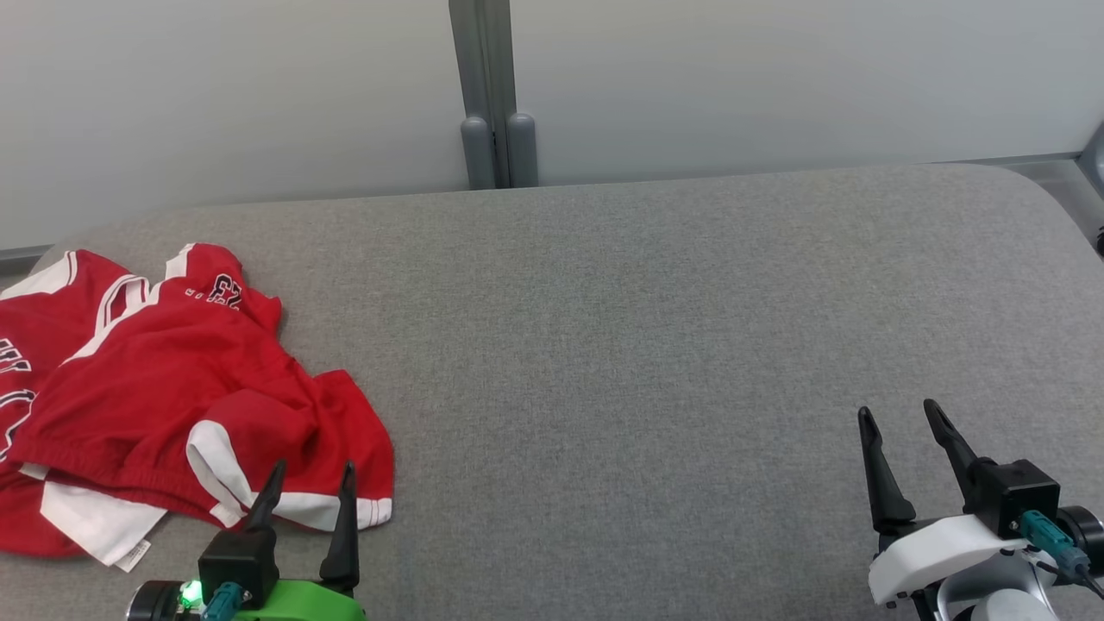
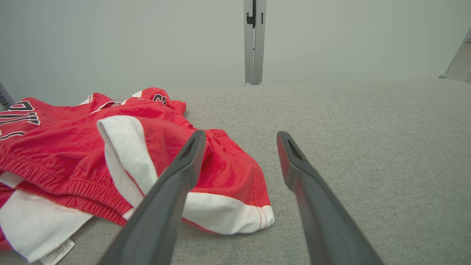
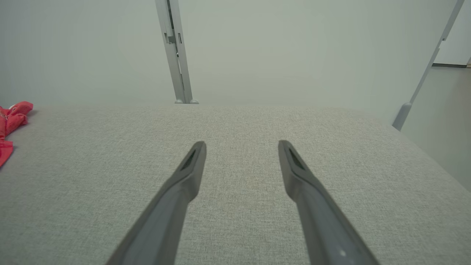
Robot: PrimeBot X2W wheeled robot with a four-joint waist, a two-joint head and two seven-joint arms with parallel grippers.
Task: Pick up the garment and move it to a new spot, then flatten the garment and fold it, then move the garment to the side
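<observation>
A crumpled red garment (image 1: pixel 172 379) with white trim and dark lettering lies at the left end of the grey padded surface (image 1: pixel 655 345). My left gripper (image 1: pixel 312 473) stands open just in front of the garment's near hem, with nothing between its fingers. In the left wrist view the garment (image 2: pixel 73 158) spreads from the left to just behind the left gripper (image 2: pixel 241 136). My right gripper (image 1: pixel 897 414) is open and empty at the lower right, far from the cloth. In the right wrist view the right gripper (image 3: pixel 242 145) hovers over bare fabric, and a corner of the garment (image 3: pixel 11 117) shows at the left edge.
A grey post (image 1: pixel 496 95) rises against the pale wall behind the surface's far edge. A white tag (image 1: pixel 134 552) sticks out from the garment's near side. The surface's right end rounds off at the far right (image 1: pixel 1061 198).
</observation>
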